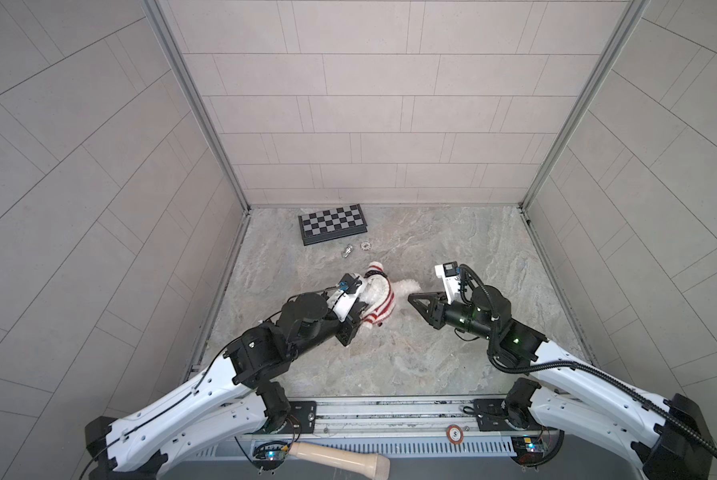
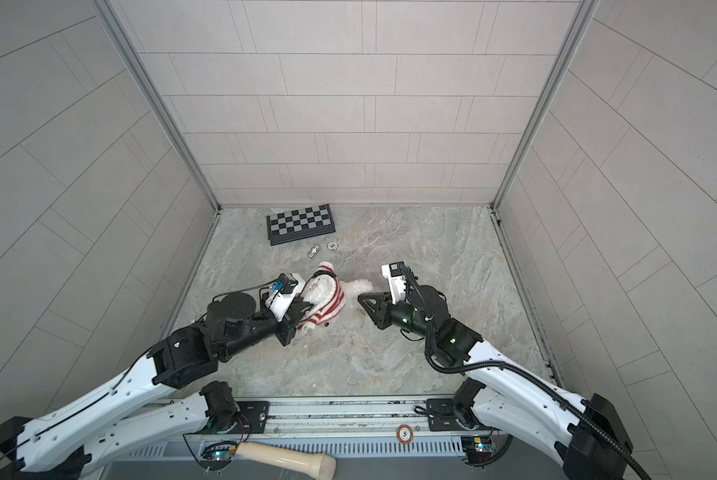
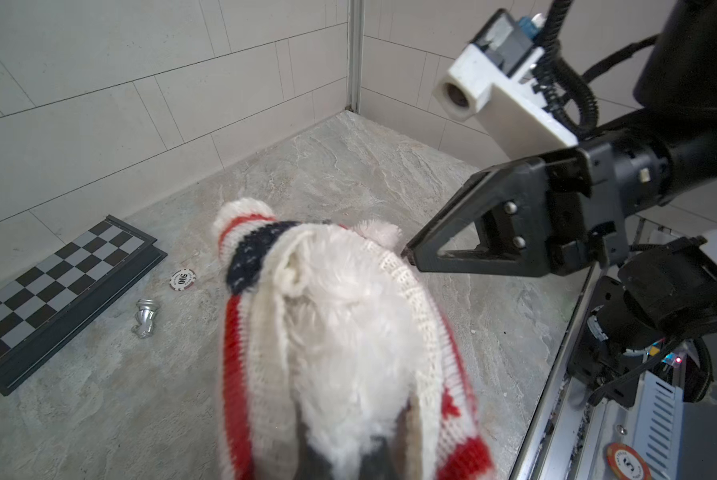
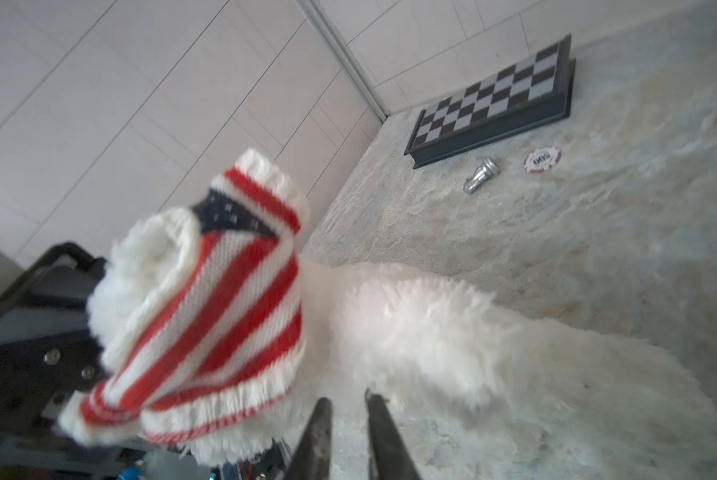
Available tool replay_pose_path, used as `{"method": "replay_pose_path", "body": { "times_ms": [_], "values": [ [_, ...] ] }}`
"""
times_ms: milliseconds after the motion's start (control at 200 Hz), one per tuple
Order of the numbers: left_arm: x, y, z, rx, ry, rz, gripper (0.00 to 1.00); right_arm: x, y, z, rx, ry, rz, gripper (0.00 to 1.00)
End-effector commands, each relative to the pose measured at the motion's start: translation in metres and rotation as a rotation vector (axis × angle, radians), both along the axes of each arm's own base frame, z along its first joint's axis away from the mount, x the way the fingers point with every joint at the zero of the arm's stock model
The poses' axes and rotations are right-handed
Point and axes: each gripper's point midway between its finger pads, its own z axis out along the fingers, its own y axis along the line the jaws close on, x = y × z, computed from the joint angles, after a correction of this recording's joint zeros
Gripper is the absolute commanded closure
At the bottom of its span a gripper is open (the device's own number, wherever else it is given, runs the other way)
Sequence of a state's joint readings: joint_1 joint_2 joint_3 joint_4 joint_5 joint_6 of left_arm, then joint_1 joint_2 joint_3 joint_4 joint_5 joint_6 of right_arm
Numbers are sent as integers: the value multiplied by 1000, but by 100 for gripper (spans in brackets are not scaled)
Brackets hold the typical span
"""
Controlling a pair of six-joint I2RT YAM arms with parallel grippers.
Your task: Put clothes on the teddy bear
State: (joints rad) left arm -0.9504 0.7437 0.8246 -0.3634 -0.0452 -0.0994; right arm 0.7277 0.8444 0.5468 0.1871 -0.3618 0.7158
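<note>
Sprawling mid-counter [image 1: 431, 353], the teddy bear [image 1: 406, 286] has a red-and-white striped sweater [image 1: 384, 299] bunched round one end. There the left claw [image 3: 348, 449] is clamped on its fur. The right claw [image 4: 346, 397], tips slightly apart and holding nothing, sits just beside the bare fur. A chessboard [image 1: 332, 223], chess piece [image 1: 347, 250] and chip [image 1: 365, 246] lie beyond.
</note>
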Motion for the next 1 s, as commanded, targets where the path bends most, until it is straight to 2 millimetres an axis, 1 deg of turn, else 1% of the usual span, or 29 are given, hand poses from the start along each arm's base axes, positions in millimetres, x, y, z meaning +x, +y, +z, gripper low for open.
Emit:
{"method": "replay_pose_path", "body": {
  "times_ms": [0,15,30,70,135,180,270,310,315,330,395,446,561,656,771,826,996],
  "values": [
    [9,4,53,-185,8,98,100,-13,0,62,48,-198,35,58],
    [10,5,55,-189,12,108,100,-15,-1,70,54,-218,39,55],
    [10,6,57,-196,19,116,100,-17,-1,74,55,-230,43,51],
    [12,7,62,-213,40,135,100,-22,-1,82,61,-255,48,44],
    [11,5,70,-271,76,145,100,-32,0,90,69,-290,66,43],
    [13,3,75,-337,105,164,100,-41,6,90,78,-309,85,44],
    [18,4,86,-478,160,214,100,-60,25,85,73,-346,143,51],
    [19,6,92,-541,173,233,100,-68,34,91,92,-370,165,54],
    [20,6,93,-549,174,236,100,-68,35,84,84,-364,168,54],
    [21,7,95,-573,177,243,100,-69,38,79,83,-362,174,55],
    [22,8,106,-653,170,249,100,-74,47,79,131,-361,189,60],
    [23,8,113,-691,158,244,100,-73,51,82,174,-360,184,63],
    [25,7,112,-747,172,247,100,-61,54,82,197,-357,129,72],
    [26,3,108,-778,194,246,100,-53,55,83,200,-375,88,71],
    [28,3,101,-789,207,259,100,-53,60,97,235,-411,98,69],
    [29,3,97,-787,208,265,100,-53,61,100,242,-416,99,69],
    [30,1,93,-792,211,263,100,-44,62,101,235,-409,58,69]
  ]
}}
